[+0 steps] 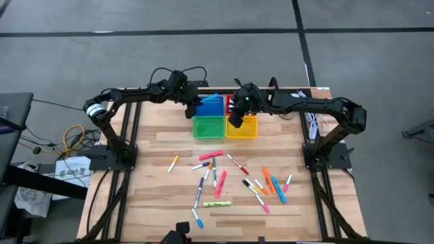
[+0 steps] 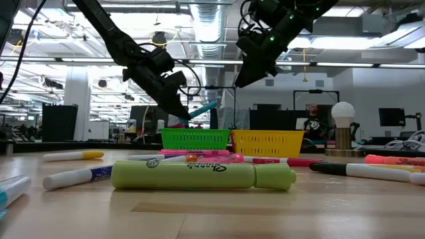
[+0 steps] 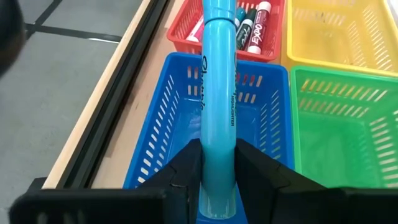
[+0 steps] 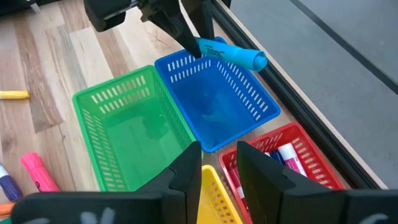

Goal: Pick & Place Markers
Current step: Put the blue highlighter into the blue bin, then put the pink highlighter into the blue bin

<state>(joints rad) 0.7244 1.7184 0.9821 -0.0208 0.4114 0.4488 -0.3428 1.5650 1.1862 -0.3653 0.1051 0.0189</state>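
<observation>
A light blue highlighter marker hangs above the blue tray, with my left gripper shut on it. It also shows in the right wrist view as the highlighter over the blue tray. My right gripper hovers over the yellow tray and the red tray, its fingers a little apart with nothing between them. Several markers lie scattered on the near half of the table. The red tray holds a few markers. The green tray has nothing visible in it. My left gripper pinches the highlighter's barrel near its rear end between its two fingers. The fingers slant down from the table's left side and lie along the marker, which sticks out ahead of them. It hangs clear above the blue tray, cap end tilted up.
The four trays stand in a square block at the table's far middle. A yellow-green highlighter lies close to the low camera. Cables and a grey box sit off the table's left edge. A person shows in the room beyond.
</observation>
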